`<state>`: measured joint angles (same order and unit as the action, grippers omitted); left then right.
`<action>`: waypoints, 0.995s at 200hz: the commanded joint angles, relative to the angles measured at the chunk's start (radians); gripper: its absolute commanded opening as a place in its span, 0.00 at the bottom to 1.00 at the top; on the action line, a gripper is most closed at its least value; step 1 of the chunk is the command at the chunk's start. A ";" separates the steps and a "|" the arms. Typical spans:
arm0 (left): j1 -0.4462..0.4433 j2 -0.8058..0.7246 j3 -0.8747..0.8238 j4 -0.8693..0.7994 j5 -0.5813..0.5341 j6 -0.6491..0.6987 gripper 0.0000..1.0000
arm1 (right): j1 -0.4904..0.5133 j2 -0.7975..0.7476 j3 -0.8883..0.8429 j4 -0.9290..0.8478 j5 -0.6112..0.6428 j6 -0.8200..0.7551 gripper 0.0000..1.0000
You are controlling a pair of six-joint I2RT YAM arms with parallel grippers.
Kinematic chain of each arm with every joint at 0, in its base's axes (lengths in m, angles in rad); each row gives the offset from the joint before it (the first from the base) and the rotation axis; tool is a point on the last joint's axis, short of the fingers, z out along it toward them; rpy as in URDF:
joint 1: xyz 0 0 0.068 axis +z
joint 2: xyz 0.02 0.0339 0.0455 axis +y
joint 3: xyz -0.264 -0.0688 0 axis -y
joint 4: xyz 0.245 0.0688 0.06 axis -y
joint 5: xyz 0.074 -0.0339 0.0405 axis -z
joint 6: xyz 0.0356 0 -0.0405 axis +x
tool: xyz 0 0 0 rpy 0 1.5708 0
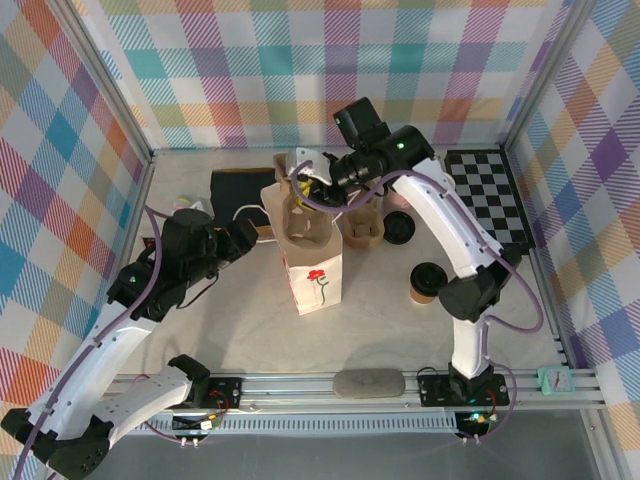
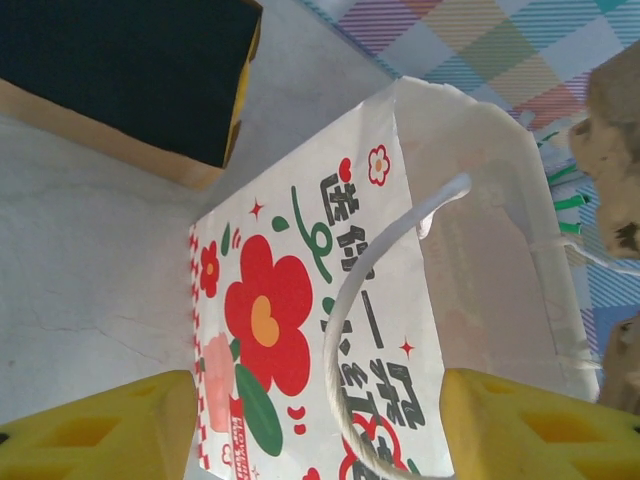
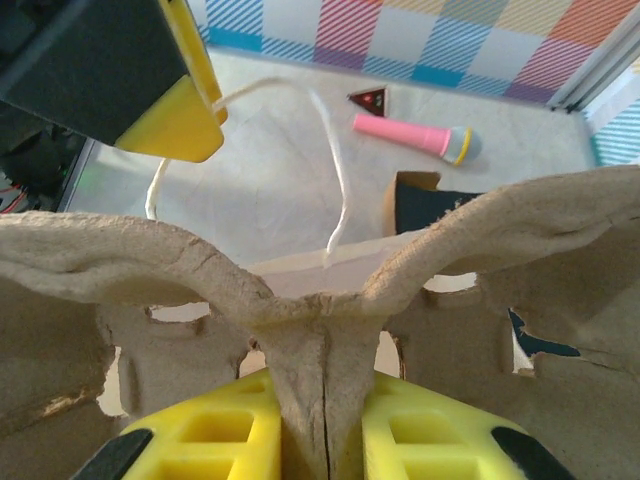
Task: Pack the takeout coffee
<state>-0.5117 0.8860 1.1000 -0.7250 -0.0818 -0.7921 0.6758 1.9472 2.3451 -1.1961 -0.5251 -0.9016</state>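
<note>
The takeout coffee (image 1: 427, 282), a brown cup with a black lid, stands on the table right of the white flowered paper bag (image 1: 320, 278). My right gripper (image 1: 322, 185) (image 3: 325, 400) is shut on the centre rib of a brown pulp cup carrier (image 1: 300, 215) (image 3: 320, 330), which hangs tilted over the bag's open top. At the bag's left side is my left gripper (image 1: 245, 238) (image 2: 318, 430). It is open, its yellow fingers (image 2: 95, 425) wide apart on either side of the bag's printed face (image 2: 265, 320) and cord handle (image 2: 345, 330).
A brown open cup shape (image 1: 362, 228) and a loose black lid (image 1: 400, 228) sit right of the bag. A black-topped box (image 1: 240, 195) lies at back left, a checkered mat (image 1: 487, 195) at back right. A pink microphone toy (image 3: 415, 135) lies left of the black-topped box.
</note>
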 commanded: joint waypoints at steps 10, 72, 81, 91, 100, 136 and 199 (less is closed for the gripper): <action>0.029 0.023 -0.011 0.065 0.079 0.010 0.58 | 0.009 0.015 0.050 -0.108 -0.047 -0.078 0.21; 0.067 0.072 0.013 0.091 0.124 0.021 0.29 | 0.033 0.022 -0.024 -0.098 0.034 -0.109 0.20; 0.072 0.074 0.016 0.094 0.130 0.025 0.27 | 0.033 0.024 -0.029 -0.089 0.045 -0.109 0.20; 0.079 0.074 0.017 0.092 0.136 0.028 0.25 | 0.033 0.028 -0.026 -0.081 0.057 -0.109 0.20; 0.084 0.074 0.018 0.093 0.143 0.030 0.24 | 0.033 0.034 -0.020 -0.076 0.065 -0.108 0.19; 0.103 0.067 0.012 0.092 0.155 0.035 0.24 | 0.038 0.064 0.004 -0.103 0.080 -0.106 0.19; 0.134 0.083 0.035 0.094 0.210 0.061 0.23 | 0.061 0.019 -0.107 -0.060 0.153 -0.114 0.19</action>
<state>-0.3946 0.9634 1.0981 -0.6506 0.0898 -0.7589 0.7197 1.9953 2.2498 -1.2510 -0.3847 -0.9920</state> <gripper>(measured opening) 0.234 0.189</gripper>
